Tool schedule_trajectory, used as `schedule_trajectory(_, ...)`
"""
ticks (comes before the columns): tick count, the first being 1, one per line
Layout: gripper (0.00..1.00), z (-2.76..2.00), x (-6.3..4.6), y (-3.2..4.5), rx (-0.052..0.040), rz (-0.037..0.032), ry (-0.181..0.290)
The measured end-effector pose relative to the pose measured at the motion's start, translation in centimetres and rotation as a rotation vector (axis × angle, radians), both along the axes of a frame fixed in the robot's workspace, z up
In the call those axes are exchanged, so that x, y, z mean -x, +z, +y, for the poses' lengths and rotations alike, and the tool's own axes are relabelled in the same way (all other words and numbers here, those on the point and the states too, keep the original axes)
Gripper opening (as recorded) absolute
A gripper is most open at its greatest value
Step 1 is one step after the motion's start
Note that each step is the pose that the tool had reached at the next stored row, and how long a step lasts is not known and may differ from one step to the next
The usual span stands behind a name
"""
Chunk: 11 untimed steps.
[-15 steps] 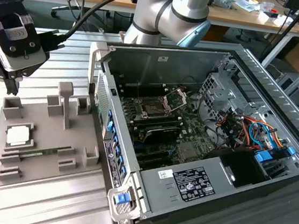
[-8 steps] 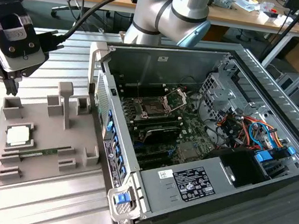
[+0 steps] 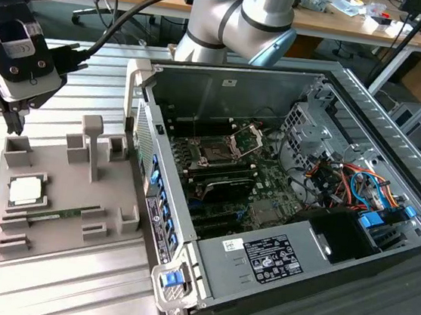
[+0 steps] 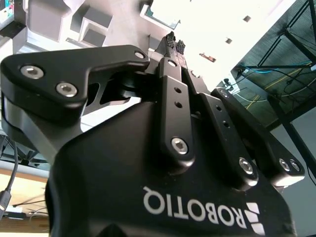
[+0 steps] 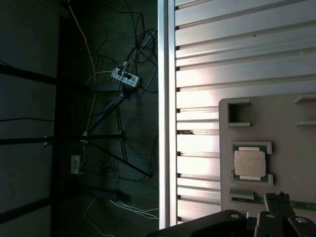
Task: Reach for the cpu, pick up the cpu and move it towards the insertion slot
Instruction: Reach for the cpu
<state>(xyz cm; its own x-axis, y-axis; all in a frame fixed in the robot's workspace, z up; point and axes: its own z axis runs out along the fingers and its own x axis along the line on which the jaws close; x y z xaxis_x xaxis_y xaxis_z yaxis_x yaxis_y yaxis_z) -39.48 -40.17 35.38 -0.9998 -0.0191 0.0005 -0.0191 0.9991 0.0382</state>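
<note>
The cpu (image 3: pixel 25 191) lies in the grey tray (image 3: pixel 56 242); the gripper (image 3: pixel 13 121) hangs at 12 o'clock of it (exterior view), fingers (image 4: pixel 170 74) pressed together, empty.

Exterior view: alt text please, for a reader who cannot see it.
The gripper hangs near the far end of a grey tray where the cpu lies in a recess. On the exterior view's right, an open computer case shows the insertion slot, its bracket hinged open.
</note>
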Motion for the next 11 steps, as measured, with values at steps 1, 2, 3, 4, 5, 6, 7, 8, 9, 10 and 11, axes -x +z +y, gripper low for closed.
schedule_trajectory(1,0.10,0.00,0.03,-0.01,0.0000,0.0001,0.000)
schedule_trajectory(2,0.10,0.00,0.06,-0.03,0.0000,0.0000,0.000)
schedule_trajectory(3,0.10,0.00,0.09,-0.04,0.0000,0.0000,0.000)
schedule_trajectory(4,0.10,0.00,0.11,-0.05,0.0000,0.0000,0.000)
schedule_trajectory(5,0.10,0.00,0.12,-0.06,0.0000,0.0000,0.000)
schedule_trajectory(6,0.10,0.00,0.13,-0.06,0.0000,0.0000,0.000)
schedule_trajectory(7,0.10,0.00,0.14,-0.06,0.0000,0.0001,0.000)
schedule_trajectory(8,0.10,0.00,0.15,-0.07,0.0000,0.0000,0.000)
schedule_trajectory(9,0.10,0.00,0.16,-0.08,0.0000,0.0000,0.000)
schedule_trajectory(10,0.10,0.00,0.17,-0.08,0.0000,0.0000,0.000)
schedule_trajectory(11,0.10,0.00,0.19,-0.10,0.0000,0.0000,0.000)
